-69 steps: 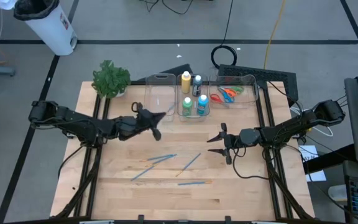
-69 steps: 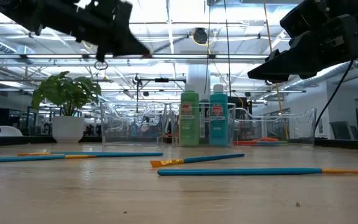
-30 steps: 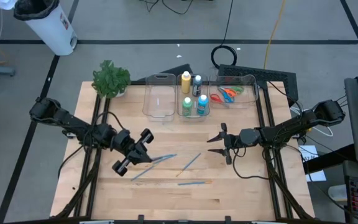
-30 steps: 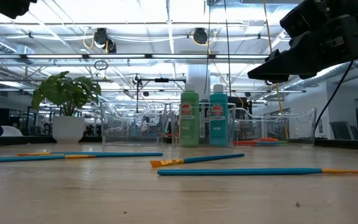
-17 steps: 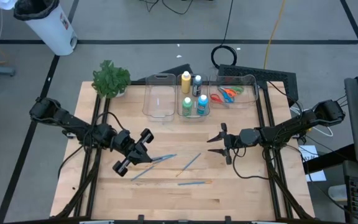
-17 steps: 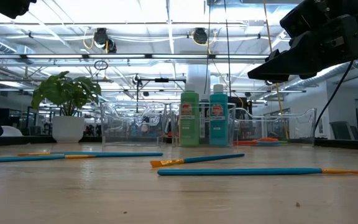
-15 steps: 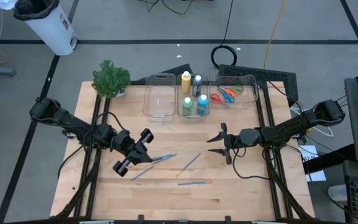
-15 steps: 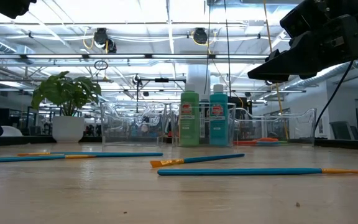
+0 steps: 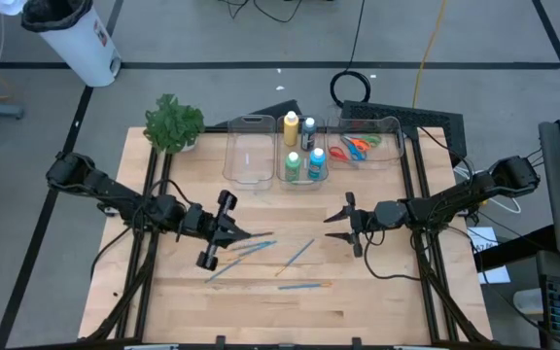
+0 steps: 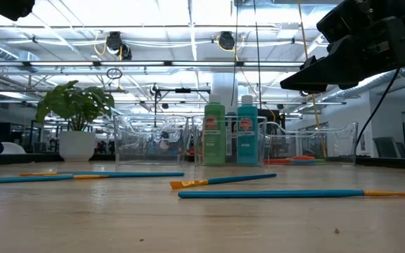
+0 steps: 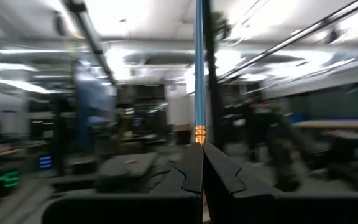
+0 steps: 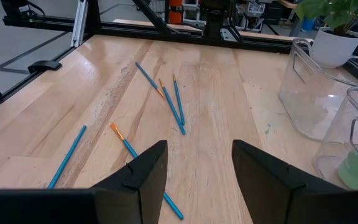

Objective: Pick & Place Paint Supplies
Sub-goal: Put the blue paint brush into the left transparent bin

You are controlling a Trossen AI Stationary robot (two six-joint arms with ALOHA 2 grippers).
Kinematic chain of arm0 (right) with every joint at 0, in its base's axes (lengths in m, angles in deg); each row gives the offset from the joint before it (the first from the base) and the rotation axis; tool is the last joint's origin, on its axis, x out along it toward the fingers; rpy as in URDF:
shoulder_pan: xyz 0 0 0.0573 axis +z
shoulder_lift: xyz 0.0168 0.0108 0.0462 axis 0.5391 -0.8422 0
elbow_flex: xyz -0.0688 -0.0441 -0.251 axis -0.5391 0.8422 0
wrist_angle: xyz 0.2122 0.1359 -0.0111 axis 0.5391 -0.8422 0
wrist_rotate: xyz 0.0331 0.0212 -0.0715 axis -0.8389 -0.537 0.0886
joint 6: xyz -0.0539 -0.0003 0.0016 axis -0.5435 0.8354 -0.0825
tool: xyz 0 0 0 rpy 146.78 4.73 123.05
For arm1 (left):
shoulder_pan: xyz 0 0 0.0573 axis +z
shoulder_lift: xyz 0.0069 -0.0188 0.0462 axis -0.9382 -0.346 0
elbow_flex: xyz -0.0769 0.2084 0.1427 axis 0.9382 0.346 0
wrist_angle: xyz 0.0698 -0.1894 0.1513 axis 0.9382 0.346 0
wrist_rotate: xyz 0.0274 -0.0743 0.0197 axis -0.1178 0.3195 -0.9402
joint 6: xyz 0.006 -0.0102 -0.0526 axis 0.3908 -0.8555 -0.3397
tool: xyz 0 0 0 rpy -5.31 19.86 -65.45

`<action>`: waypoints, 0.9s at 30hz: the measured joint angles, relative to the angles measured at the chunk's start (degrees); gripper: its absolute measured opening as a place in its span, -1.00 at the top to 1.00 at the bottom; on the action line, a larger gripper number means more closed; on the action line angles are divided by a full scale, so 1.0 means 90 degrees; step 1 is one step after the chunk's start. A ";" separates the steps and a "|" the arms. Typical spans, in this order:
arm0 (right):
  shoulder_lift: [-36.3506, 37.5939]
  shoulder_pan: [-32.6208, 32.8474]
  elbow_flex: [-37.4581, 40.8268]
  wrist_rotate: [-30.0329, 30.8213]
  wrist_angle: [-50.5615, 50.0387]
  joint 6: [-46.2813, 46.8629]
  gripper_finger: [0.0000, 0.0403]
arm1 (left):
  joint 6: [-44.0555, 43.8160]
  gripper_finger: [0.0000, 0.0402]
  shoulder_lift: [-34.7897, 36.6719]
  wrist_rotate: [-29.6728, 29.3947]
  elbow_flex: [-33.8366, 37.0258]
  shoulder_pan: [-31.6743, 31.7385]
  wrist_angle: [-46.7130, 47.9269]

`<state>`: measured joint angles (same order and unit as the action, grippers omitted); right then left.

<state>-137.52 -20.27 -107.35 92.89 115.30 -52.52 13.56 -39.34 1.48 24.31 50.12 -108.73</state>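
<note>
Apparently, paintbrush (image 11: 199, 68) in left pincer (image 11: 202, 163)

A pale wooden table (image 9: 358, 292) stands on a grey floor (image 9: 212, 87) crossed by dark lines, a white bin (image 9: 71, 39) at one corner. Behind, long ceiling lights (image 10: 188, 14) brighten an open workshop.

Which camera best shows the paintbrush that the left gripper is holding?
The left wrist view: the paintbrush rises straight from the shut left gripper, orange band at the fingertips. The high view shows only that gripper high over the table. The low and right wrist views don't show the grip.
</note>
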 joint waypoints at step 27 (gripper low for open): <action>0.0002 0.0000 0.0002 0.0000 0.0002 -0.0002 0.15 | 0.0354 1.00 0.0002 -0.8436 0.0000 -0.0104 0.1714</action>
<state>-137.50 -20.27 -107.32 92.89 115.33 -52.54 16.75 -39.32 -74.45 24.31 49.18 -93.30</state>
